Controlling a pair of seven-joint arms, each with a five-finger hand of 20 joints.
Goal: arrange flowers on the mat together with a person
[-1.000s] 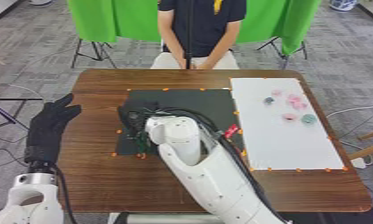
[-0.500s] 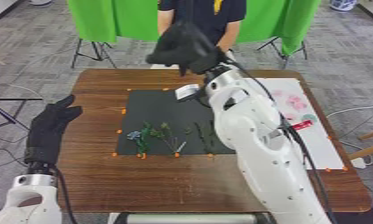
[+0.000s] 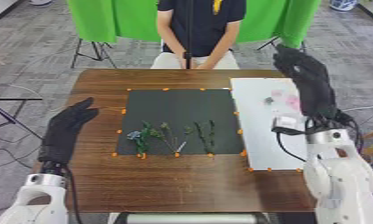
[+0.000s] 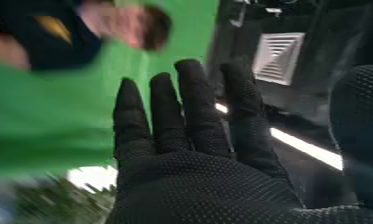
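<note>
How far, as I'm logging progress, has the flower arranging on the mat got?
Leafy green stems and a pale blue flower lie on the dark rectangular mat, so that part looks done. Nothing is in hand: the black-gloved right hand and black-gloved left hand look empty. Probably left: small pink blossoms on the white rectangular sheet.

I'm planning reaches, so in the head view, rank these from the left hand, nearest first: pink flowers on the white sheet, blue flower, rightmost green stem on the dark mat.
From the left hand:
1. Blue flower, left on the dark mat.
2. Rightmost green stem, right half.
3. Pink flowers, on the white sheet.
</note>
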